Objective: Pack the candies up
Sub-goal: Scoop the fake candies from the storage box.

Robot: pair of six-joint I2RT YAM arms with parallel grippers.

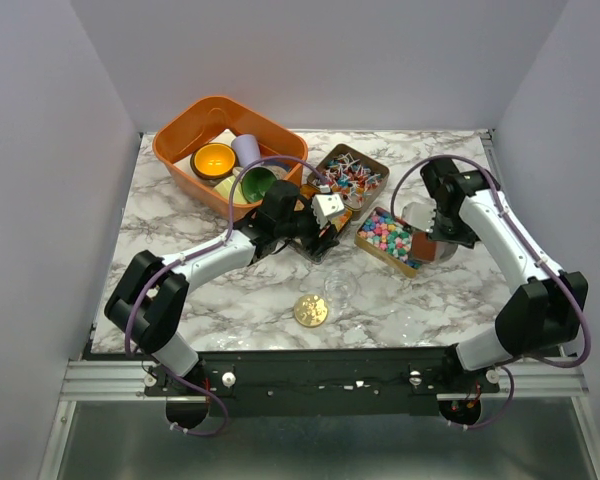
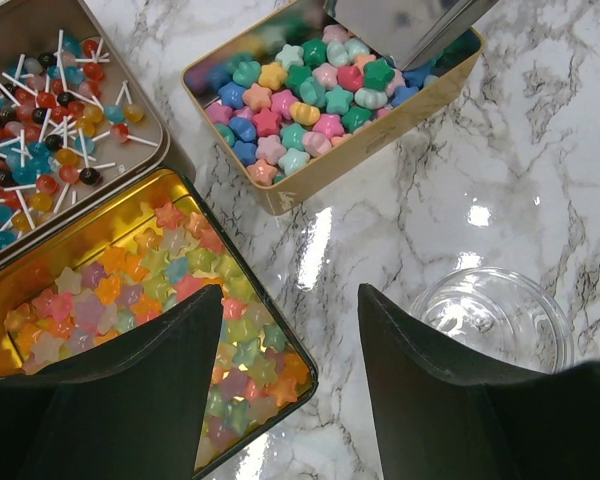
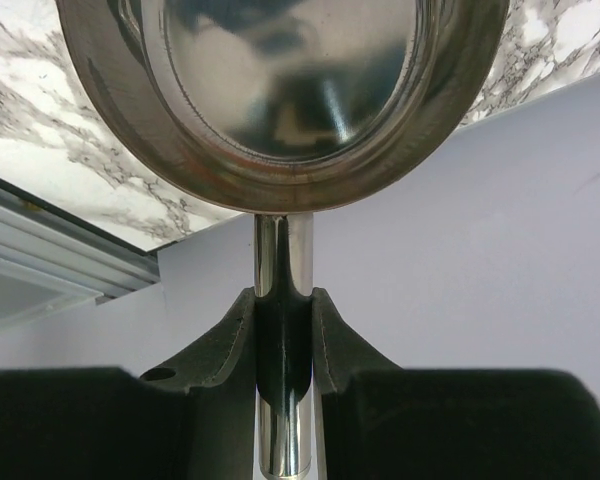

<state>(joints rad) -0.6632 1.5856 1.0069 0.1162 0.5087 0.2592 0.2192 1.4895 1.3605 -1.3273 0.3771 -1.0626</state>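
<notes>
1. Candies [image 2: 300, 110] lie in three open tins at the middle of the worktop [image 1: 230, 290]. Pastel stars fill the right tin [image 2: 380, 150], glossy stars the left tin [image 2: 292, 335], and stick sweets the far tin [image 2: 165, 130].
2. My right pincer [image 3: 283, 330] is clamped narrow on the handle of the scoop [image 3: 280, 90]. The bowl looks empty to me and sits at the far right corner of the right tin. I cannot tell if it touches the stars.
3. My left pincer [image 2: 288, 300] is spread wide and holds nothing. It hangs over the near edge of the left tin, with the jar [image 2: 495, 320] just on its near side.
4. To scoop well, I would dip the lip low and push along the tin's length, then level the bowl before lifting.
5. A modest load seems wise, as these stars look likely to roll off a heaped bowl.
6. Over the jar, I would centre the scoop and tip it slowly. The jar looks light, so the left pincer could steady it.
</notes>
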